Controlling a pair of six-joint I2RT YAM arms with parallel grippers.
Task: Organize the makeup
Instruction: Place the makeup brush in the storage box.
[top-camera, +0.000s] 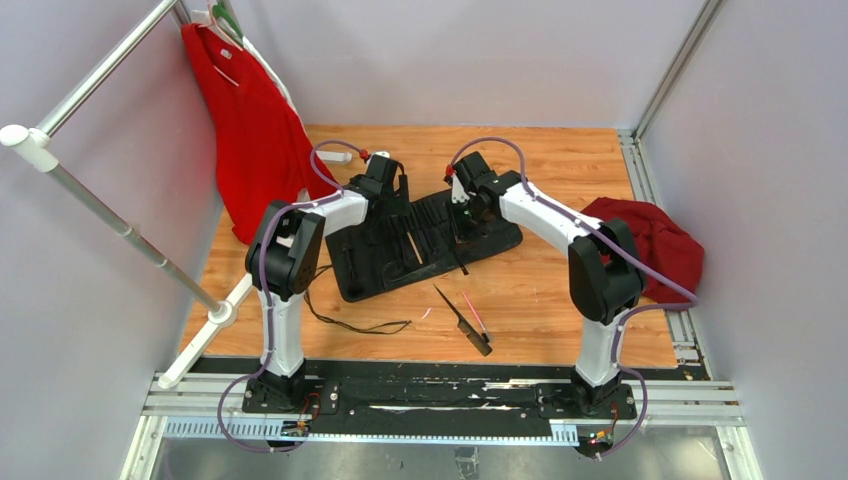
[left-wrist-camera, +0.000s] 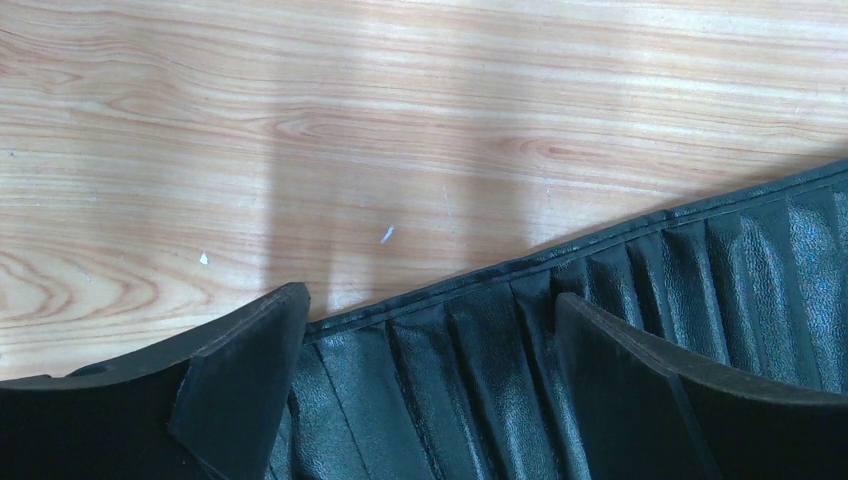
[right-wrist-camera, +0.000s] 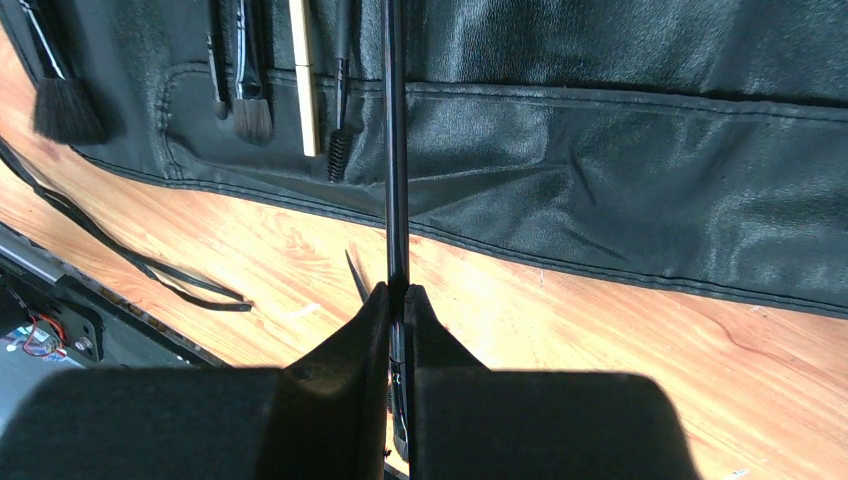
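Makeup: thin black brushes and tools. Some are tucked in the case (top-camera: 425, 245), two lie loose on the table (top-camera: 540, 300), and one is in the right arm's grip.
Held brush (right-wrist-camera: 396, 150): a slim black handle running straight out from between the right fingers. It crosses the case's lower flap, and its far end leaves the wrist view at the top.
Right end effector (right-wrist-camera: 398, 310): fingers pressed together on that handle, above the case.
Left end effector (left-wrist-camera: 430, 380): fingers spread wide and pinching nothing, at the case's far edge, left of its middle, with pleated pockets showing between them. Whether it touches the case cannot be told.
Stowed tools: a fluffy brush (right-wrist-camera: 62, 105), a flat brush (right-wrist-camera: 250, 100), a cream stick (right-wrist-camera: 305, 80) and a small spiral brush (right-wrist-camera: 338, 150) sit side by side in the case, left of the held handle in the right wrist view.
Loose tools: a comb (top-camera: 462, 320) and a pink tool (top-camera: 476, 318) lie just beside each other on the table, on the near side of the case and apart from both end effectors.
Cord (top-camera: 350, 322): looped on the table near the case's left end.
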